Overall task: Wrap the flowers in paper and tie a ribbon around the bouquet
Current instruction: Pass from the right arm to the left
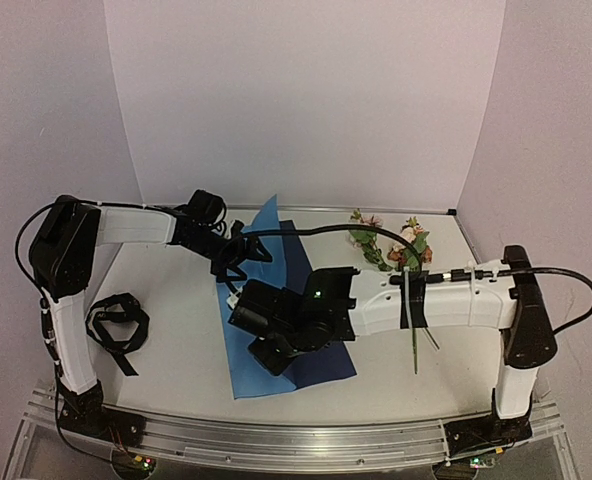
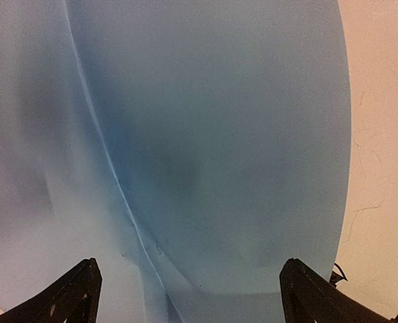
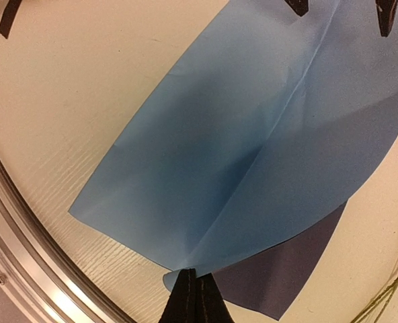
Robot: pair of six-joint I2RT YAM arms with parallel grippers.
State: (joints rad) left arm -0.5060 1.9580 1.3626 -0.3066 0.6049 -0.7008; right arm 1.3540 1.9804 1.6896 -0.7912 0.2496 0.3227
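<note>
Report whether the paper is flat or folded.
Folded over, partly: a light blue flap of the paper lies across its navy face, one corner pinched in the shut right tool.

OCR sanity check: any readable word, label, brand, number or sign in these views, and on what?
None readable in any view.
The creased light blue paper sheet, long black fabric ribbon and bunch of pale roses with green stems are all unmarked.

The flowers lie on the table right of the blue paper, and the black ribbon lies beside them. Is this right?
Not quite. The ribbon is not beside the flowers; it lies left of the paper, near the left arm's base. The top external view shows this.
</note>
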